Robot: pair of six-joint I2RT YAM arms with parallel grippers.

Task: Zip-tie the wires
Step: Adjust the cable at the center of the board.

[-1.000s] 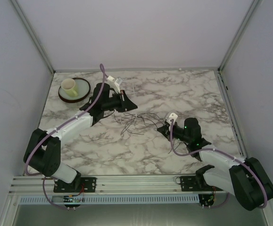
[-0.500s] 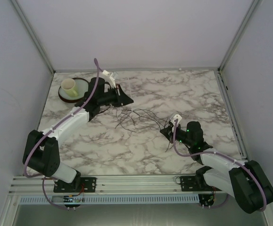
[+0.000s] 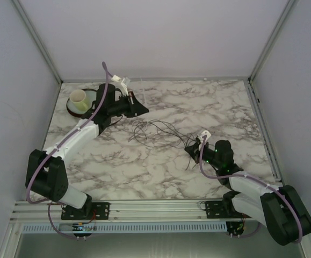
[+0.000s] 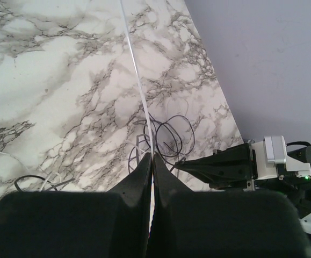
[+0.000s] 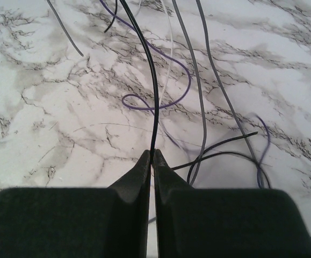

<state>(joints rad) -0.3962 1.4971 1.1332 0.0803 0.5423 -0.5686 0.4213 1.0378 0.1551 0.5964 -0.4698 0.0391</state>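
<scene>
**While each arm pinches something, wires (image 3: 156,130) sprawl mid-table**

Left gripper (image 4: 151,157) is pressed together on a white zip tie (image 4: 136,75). Right gripper (image 5: 151,153) clamps one black strand of the wires, which loop loosely on the marble table (image 3: 225,107) between the arms.

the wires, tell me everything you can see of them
The wires are a loose tangle of very thin, flexible strands, black, grey and purple, lying in loops and curls in the middle of the marble table. No tie shows around them. The right gripper is shut on one black strand.
</scene>
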